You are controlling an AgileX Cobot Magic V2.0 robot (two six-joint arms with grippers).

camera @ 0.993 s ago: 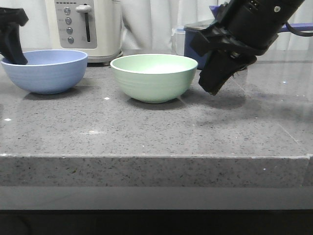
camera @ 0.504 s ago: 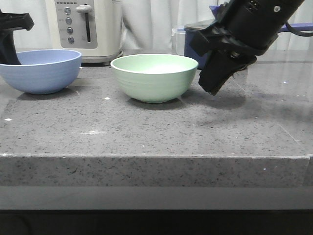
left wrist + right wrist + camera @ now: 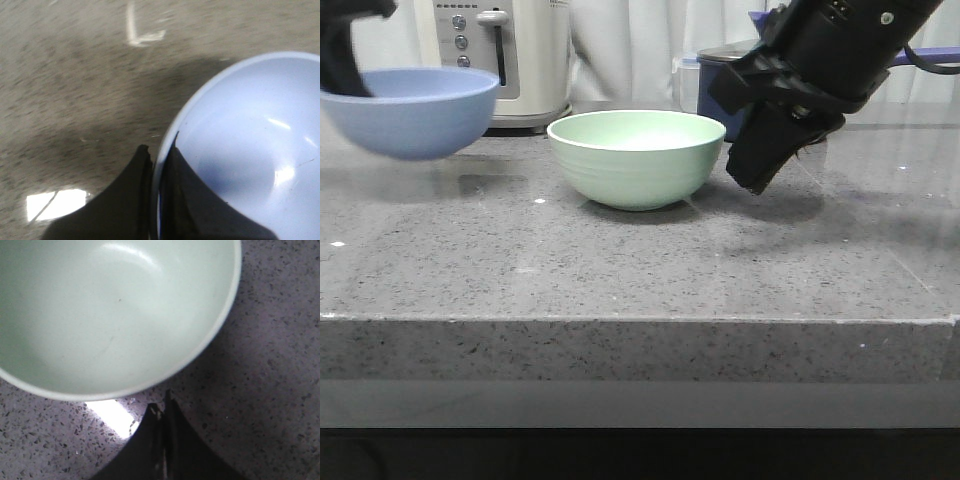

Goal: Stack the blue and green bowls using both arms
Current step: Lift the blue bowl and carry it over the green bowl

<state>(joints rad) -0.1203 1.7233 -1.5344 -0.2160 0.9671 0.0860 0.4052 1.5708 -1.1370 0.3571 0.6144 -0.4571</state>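
Observation:
The blue bowl (image 3: 412, 110) hangs above the counter at the far left, with its shadow on the stone below it. My left gripper (image 3: 342, 70) is shut on its left rim; in the left wrist view one finger is inside the blue bowl (image 3: 260, 150) and one outside, with the gripper (image 3: 159, 150) pinching the rim. The green bowl (image 3: 636, 157) stands upright on the counter in the middle. My right gripper (image 3: 757, 178) is shut and empty, just right of the green bowl, a little above the counter. In the right wrist view the gripper (image 3: 162, 410) sits close outside the green bowl's (image 3: 110, 315) rim.
A white toaster (image 3: 498, 60) stands behind the blue bowl. A dark navy saucepan (image 3: 716, 80) stands behind the right arm. The grey stone counter (image 3: 640, 260) has its front edge (image 3: 640, 322) near the camera.
The left gripper has lifted the blue bowl off the counter and carried it slightly right. The right arm and green bowl have not moved.

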